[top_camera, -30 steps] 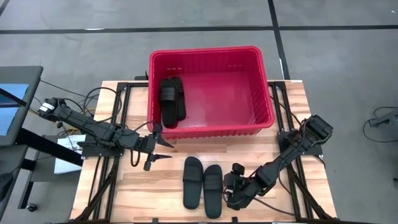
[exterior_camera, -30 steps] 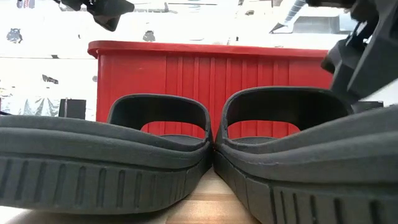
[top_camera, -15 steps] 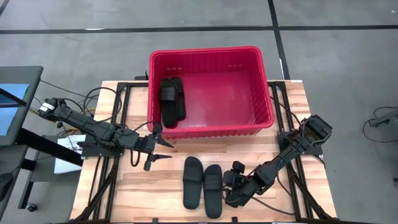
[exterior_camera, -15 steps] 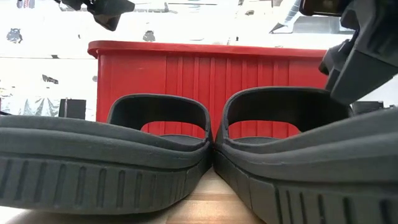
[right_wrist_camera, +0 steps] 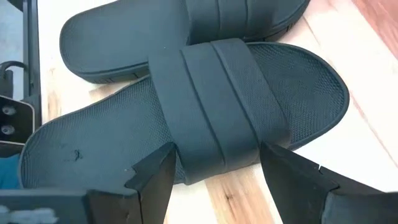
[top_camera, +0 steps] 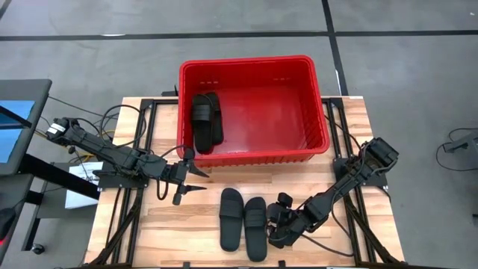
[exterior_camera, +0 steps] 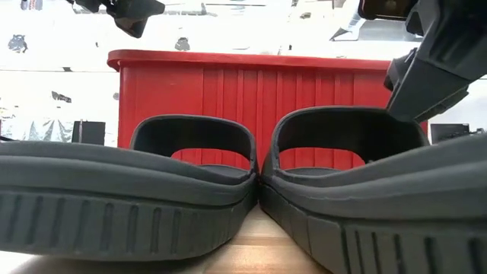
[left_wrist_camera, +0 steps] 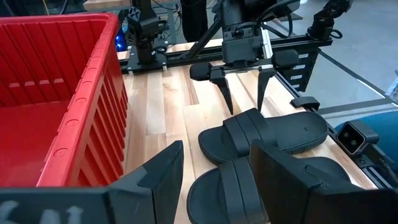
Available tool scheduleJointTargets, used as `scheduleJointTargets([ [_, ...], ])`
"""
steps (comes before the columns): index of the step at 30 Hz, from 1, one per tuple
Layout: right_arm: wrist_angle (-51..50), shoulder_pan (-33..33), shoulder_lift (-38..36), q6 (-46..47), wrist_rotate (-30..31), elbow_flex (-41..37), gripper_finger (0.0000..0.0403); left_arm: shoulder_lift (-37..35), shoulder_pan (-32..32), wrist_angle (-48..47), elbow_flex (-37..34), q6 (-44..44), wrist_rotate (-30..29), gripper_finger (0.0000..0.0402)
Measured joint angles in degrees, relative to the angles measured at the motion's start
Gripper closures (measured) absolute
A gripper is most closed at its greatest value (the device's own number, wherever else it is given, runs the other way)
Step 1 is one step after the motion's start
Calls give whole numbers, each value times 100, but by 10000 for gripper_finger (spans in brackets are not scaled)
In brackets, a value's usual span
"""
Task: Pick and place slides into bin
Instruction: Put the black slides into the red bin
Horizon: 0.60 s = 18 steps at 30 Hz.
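a: item one, right gripper (top_camera: 275, 224). state?

b: fingers (right_wrist_camera: 152, 177) spread wide, holding nothing. it sat low at the near right of the table (top_camera: 179, 232), just beside the right-hand slide of the pair on the table.

a: item two, that slide (right_wrist_camera: 186, 134). position against the gripper?

b: directly ahead of the spread fingers, its wide strap lined up between them in the right wrist view. not touching, as far as could be told. it lay flat, sole down, pressed side by side with its twin (top_camera: 231, 218), which lay to its left.

a: handling notes?

b: judged light, matte foam or rubber; somewhat flexible in the footbed, not fragile, not slippery. the ribbed strap stood up as an arch, so it looked the best hold: one finger under, one over, or a pinch across the strap's width. the sole edge looked too low against the wood.

a: item three, the bin (top_camera: 252, 66)?

b: red, at the far middle of the table, well apart from the pair. slides (top_camera: 207, 119) already lay inside against its left wall; the count there was unclear.

a: item four, left gripper (top_camera: 193, 179)?

b: spread, empty, waiting just near of the bin's near left corner.
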Motion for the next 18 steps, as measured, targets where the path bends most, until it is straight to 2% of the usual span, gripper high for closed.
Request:
scheduleJointTargets([
  [11,-3,-112,-2,-143,11,-2,200,0,-1,-1,0,-28,53,223],
  [18,-45,-189,-4,-146,13,-2,249,0,0,-2,0,-28,55,223],
])
